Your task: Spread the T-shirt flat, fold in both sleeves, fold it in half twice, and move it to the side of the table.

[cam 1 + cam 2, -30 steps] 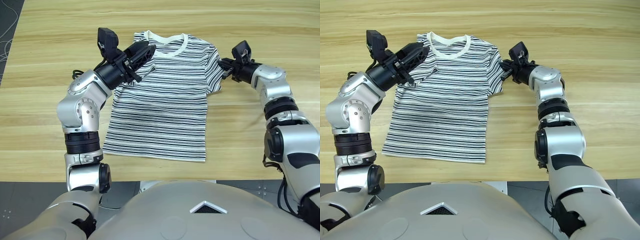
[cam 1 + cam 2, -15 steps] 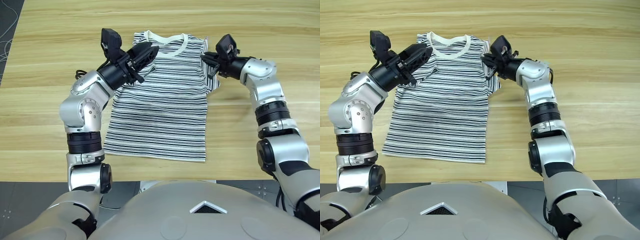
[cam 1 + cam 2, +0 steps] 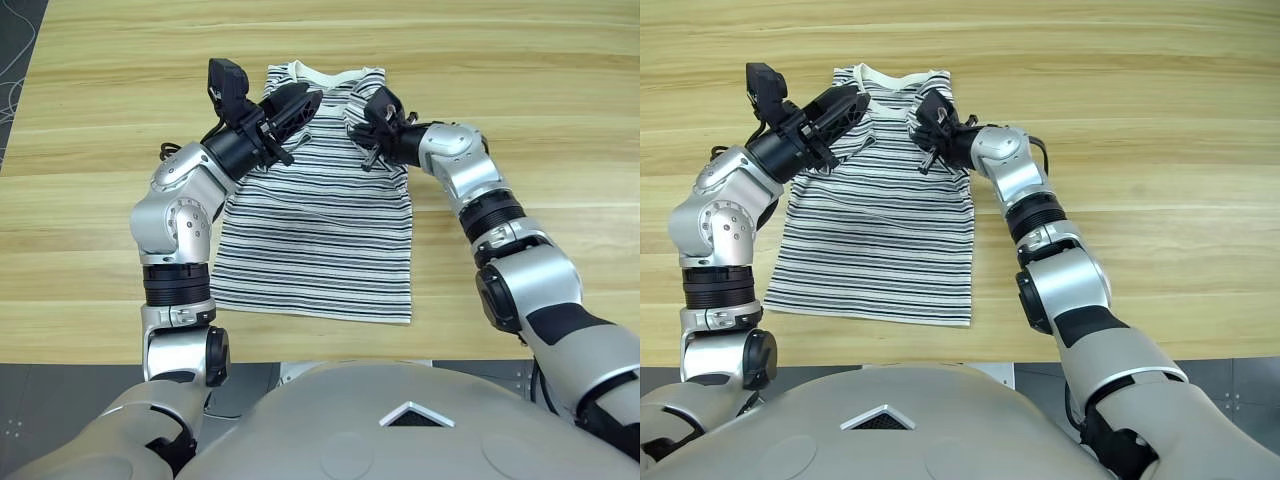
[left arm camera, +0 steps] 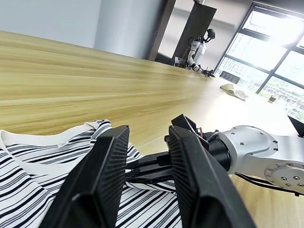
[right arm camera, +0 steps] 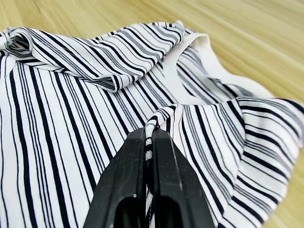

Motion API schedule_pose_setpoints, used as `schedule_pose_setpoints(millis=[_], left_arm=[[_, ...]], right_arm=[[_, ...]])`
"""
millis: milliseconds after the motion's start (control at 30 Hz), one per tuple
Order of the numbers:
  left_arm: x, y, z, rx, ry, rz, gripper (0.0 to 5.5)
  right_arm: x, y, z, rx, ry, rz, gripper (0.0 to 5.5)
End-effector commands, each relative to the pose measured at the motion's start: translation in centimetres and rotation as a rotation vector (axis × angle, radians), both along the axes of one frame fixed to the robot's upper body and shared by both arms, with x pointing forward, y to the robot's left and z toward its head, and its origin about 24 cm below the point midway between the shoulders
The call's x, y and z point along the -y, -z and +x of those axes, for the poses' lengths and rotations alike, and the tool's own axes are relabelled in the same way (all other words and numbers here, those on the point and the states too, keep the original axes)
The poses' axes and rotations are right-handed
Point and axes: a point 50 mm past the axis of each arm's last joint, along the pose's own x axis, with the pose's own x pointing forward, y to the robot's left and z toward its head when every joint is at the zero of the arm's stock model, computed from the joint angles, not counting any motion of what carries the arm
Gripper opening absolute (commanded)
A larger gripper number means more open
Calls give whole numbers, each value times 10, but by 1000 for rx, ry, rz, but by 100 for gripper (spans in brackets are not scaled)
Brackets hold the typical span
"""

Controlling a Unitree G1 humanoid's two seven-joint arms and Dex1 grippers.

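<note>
A black-and-white striped T-shirt [image 3: 315, 240] with a cream collar [image 3: 335, 74] lies on the wooden table [image 3: 520, 60], hem toward me. Its left sleeve [image 5: 71, 57] is folded in over the chest. My right gripper [image 3: 370, 125] is shut on the edge of the right sleeve [image 5: 164, 116] and holds it over the upper chest, just below the collar, with the fabric pinched between its fingertips [image 5: 148, 137]. My left gripper [image 3: 308, 100] hovers open over the shirt's left shoulder, its two black fingers [image 4: 109, 161] apart with nothing between them, pointing toward the right gripper [image 4: 159, 166].
Bare wood stretches wide to both sides of the shirt and beyond the collar. The table's front edge [image 3: 90, 355] runs just past the hem, with dark floor [image 3: 15, 60] off the far left corner. Small objects [image 4: 233, 90] lie far down the table.
My right gripper has swung left from the table beside the shirt to over the chest, drawing the right sleeve inward. The left gripper has stayed near the left shoulder, edging slightly right.
</note>
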Motion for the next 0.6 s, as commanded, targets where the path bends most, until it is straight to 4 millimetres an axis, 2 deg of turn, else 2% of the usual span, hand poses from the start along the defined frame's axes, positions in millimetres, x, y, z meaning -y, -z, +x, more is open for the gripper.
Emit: schedule_pose_setpoints(millis=[33,67,167,433,500,600], left_arm=[[0,-4,2,18,-2,7,158],[0,-4,2,18,-2,7,158],[0,-3,3,14,-4,7,158],[0,-4,5,15,2,6,158],[1,-4,6,16,3,5,158],[1,-4,6,18,3,6,158]], right_arm=[[-1,6,0,-8,5,-34,13],[1,9,-1,-21,1,-33,13],[0,10,-3,-18,-30,-9,74],[-20,-24,-12,62,-237,209,74],[-19,-29,-10,72,-222,228,74],[-7,-35,-2,98,-140,228,74]])
